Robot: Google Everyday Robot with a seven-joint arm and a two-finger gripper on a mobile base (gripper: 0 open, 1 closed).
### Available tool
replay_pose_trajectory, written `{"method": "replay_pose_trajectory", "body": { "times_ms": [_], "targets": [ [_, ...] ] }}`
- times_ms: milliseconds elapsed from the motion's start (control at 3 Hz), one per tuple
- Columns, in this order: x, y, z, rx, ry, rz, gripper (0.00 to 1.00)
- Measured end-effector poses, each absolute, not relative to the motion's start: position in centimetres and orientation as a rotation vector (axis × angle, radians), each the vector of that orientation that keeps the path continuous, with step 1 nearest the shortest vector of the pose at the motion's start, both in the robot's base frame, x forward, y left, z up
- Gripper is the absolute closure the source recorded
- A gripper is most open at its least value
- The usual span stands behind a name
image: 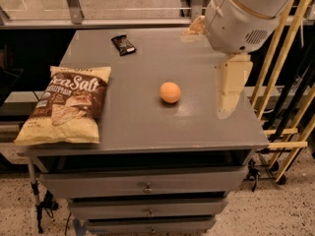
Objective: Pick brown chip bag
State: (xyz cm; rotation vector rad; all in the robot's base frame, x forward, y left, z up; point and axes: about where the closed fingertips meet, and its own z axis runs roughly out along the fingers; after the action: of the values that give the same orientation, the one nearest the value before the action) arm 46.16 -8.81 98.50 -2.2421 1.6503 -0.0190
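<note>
One each: bag (69, 104), ball (170, 92), wrapper (123, 44), gripper (229, 92) above table (140, 129)

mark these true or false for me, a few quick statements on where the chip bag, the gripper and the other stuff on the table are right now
1. The brown chip bag lies flat at the front left corner of the table. True.
2. The gripper is holding the brown chip bag. False: it hangs over the table's right side, well apart from the bag.
3. The round orange object sits between the bag and the gripper. True.
4. The black snack bar lies on top of the chip bag. False: it lies on its own towards the table's back edge, apart from the bag.
</note>
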Motion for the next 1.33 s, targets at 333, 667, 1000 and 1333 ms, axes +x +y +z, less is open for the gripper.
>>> {"method": "replay_pose_trajectory", "body": {
  "times_ms": [333,667,1000,1333],
  "targets": [
    [46.9,-0.3,96.6,-2.414,1.285,0.143,0.0],
    [46.2,6.9,94.4,-2.52,0.943,0.276,0.0],
    [46.2,6.9,94.5,-2.52,0.942,0.276,0.0],
    [47.2,8.3,93.4,-2.516,0.877,0.258,0.0]
  ]
}}
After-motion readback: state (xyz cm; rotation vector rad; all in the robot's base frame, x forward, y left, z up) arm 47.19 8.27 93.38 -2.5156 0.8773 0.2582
